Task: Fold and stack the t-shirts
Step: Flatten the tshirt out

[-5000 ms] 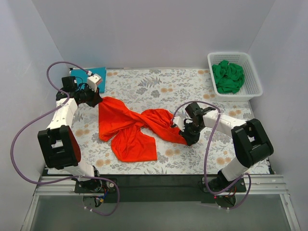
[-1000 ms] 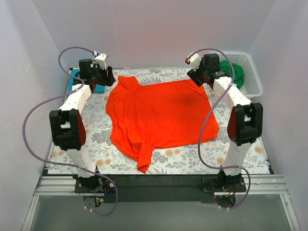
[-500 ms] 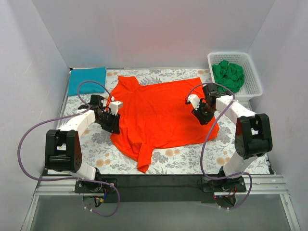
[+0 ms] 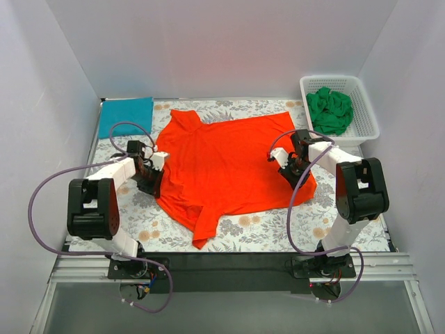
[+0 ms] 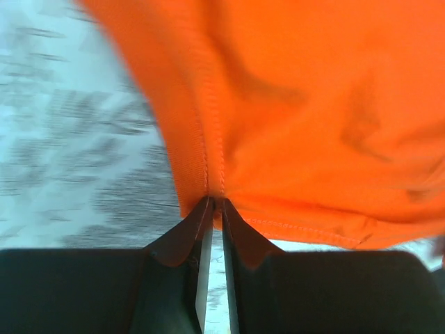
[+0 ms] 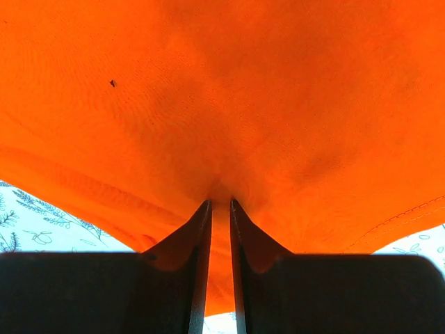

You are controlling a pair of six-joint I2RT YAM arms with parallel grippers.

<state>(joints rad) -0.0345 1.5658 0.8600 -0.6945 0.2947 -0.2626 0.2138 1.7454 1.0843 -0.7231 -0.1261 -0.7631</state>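
An orange-red t-shirt [image 4: 229, 163] lies spread flat on the floral table, collar at the far left and one sleeve trailing toward the front. My left gripper [image 4: 154, 175] is at the shirt's left edge. In the left wrist view it [image 5: 215, 203] is shut on the stitched hem of the shirt [image 5: 313, 104]. My right gripper [image 4: 293, 169] is at the shirt's right edge. In the right wrist view it [image 6: 220, 203] is nearly shut just over the orange fabric [image 6: 222, 90].
A folded blue shirt [image 4: 125, 116] lies at the back left corner. A white basket [image 4: 366, 104] at the back right holds crumpled green shirts [image 4: 329, 109]. Floral tablecloth [image 4: 264, 229] shows in front of the shirt. Grey walls close in the sides and back.
The shirt went from a crumpled heap to spread flat. Both arms came down from the far corners to its side edges. Since half a second ago, the left edge and front sleeve shifted slightly left.
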